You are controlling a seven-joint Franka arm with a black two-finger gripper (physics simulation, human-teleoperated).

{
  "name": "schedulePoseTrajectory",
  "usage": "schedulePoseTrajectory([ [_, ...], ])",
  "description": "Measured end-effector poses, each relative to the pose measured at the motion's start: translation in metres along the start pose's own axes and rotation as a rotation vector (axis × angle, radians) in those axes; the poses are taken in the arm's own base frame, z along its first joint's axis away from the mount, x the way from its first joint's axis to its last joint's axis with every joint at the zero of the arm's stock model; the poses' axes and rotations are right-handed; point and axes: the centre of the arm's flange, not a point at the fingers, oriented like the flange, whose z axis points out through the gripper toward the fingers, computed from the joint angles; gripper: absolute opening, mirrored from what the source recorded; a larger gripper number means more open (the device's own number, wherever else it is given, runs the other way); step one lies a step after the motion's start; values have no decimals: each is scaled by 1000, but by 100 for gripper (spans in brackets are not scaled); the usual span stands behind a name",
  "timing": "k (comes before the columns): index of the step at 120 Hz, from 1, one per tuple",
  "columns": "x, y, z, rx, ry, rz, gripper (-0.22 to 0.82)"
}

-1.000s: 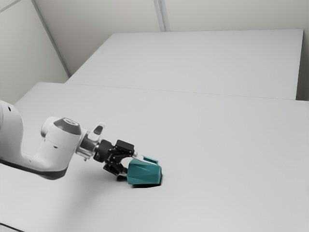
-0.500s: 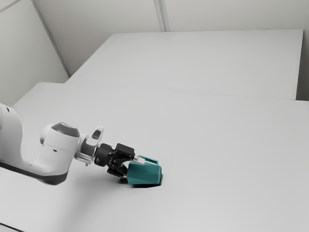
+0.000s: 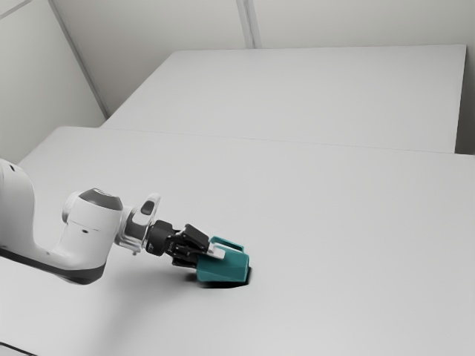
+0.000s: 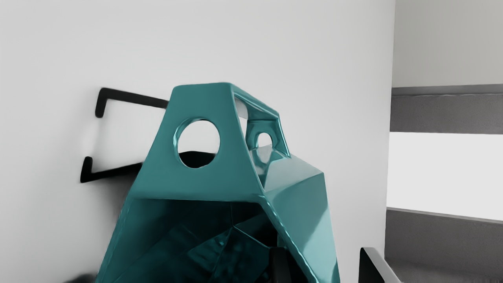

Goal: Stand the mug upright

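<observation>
A teal mug [image 3: 231,268] lies on its side on the white table [image 3: 349,230], opening toward the gripper [image 3: 209,257], whose fingers [image 4: 279,267] stand apart, one inside the mug, one outside.

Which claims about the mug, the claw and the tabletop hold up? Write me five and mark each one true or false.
1. The mug stands upright on its base. False: it is tipped onto its side.
2. The mug's open mouth faces the claw. True.
3. The mug's handle is solid, with no holes through it. False: round holes are cut through it.
4. The arm comes in from the exterior view's left. True.
5. The tabletop is black. False: it is pale grey.
</observation>
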Motion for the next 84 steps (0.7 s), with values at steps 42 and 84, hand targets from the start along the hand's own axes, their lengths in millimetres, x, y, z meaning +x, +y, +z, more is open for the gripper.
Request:
schedulePoseTrajectory([
  [42, 1, 1, 0, 8, 3, 31, -11],
  [84, 8, 27, -3, 11, 15, 110, -16],
])
